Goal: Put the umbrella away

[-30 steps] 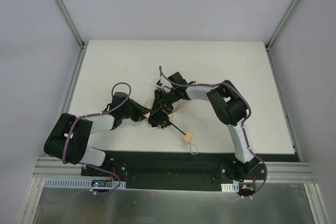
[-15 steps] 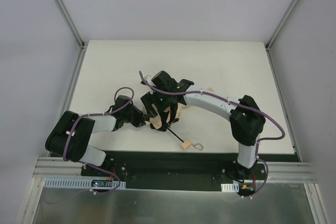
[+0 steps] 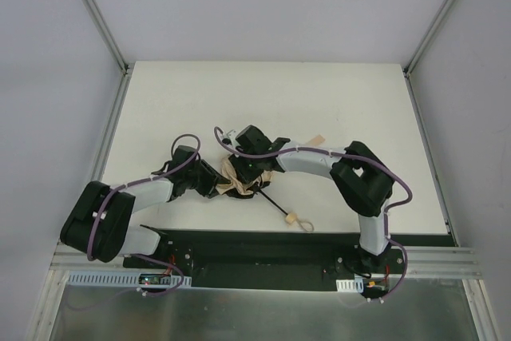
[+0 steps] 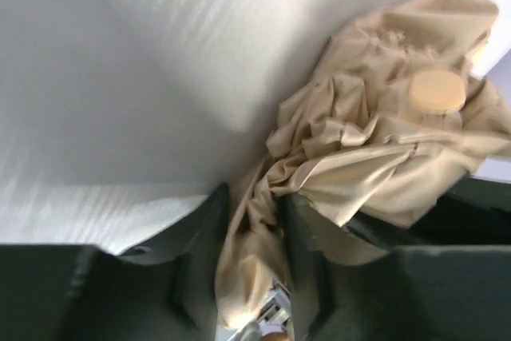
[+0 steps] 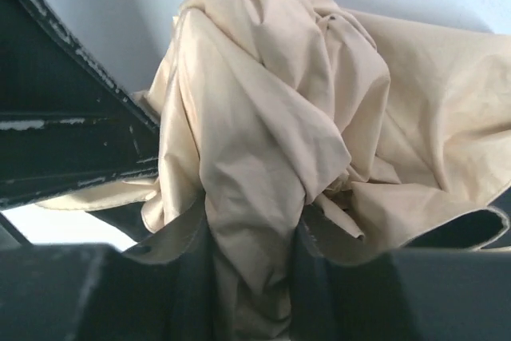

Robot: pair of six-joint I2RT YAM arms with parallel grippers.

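left gripper [image 4: 251, 225] — right gripper [image 5: 251, 265] too — pinches umbrella [image 4: 375, 157] fabric

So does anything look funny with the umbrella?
Yes. The umbrella is a crumpled beige heap, not wrapped neatly round its shaft. The left hand and right hand each pinch a fold of cloth. The thin shaft pokes out bare toward the near edge, with the handle lying on the table.

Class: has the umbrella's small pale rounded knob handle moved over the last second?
Yes. The pale knob handle slid slightly toward the white table's near edge.
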